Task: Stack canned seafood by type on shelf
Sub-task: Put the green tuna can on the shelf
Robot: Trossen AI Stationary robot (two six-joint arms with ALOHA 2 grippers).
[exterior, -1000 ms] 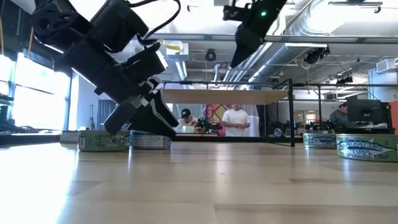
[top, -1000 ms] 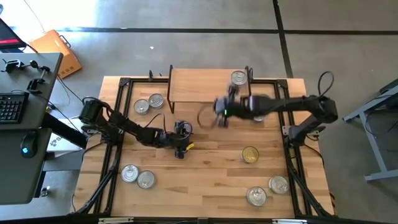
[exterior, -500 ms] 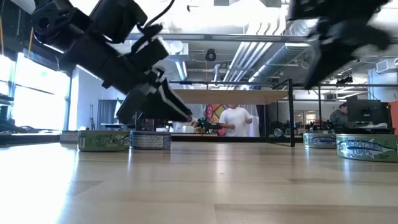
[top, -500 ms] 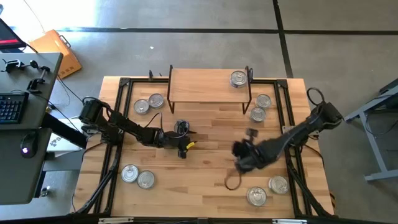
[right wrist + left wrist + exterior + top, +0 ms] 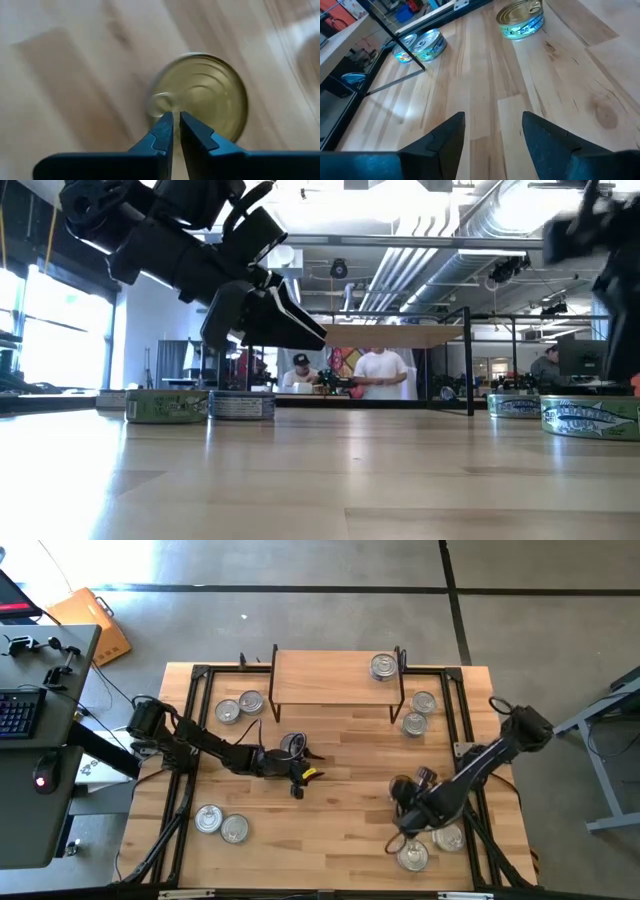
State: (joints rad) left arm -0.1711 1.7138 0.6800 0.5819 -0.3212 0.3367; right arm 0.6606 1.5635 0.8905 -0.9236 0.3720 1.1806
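Observation:
Short round tins lie scattered on the table. One silver-lidded tin [image 5: 383, 666] stands on the shelf [image 5: 320, 678], a light wooden top on thin black legs. A gold-lidded tin [image 5: 205, 95] stands on the table at the near right. My right gripper [image 5: 176, 125] hovers just above it, fingers shut and pointing down; in the high view the right gripper [image 5: 405, 796] covers most of that tin. My left gripper [image 5: 492, 130] is open and hangs over bare wood in front of the shelf. In the high view the left gripper [image 5: 302, 768] sits mid-table.
Two tins [image 5: 239, 707] sit left of the shelf, two [image 5: 419, 712] by its right legs, two [image 5: 221, 824] near the left front and two [image 5: 430, 847] at the right front. A black frame [image 5: 470, 740] rims the table. Bare wood lies between the arms.
My right arm has swung from in front of the shelf toward the table's near right and come down over the gold-lidded tin. My left gripper has risen off the table and tipped up toward level, shifting slightly right.

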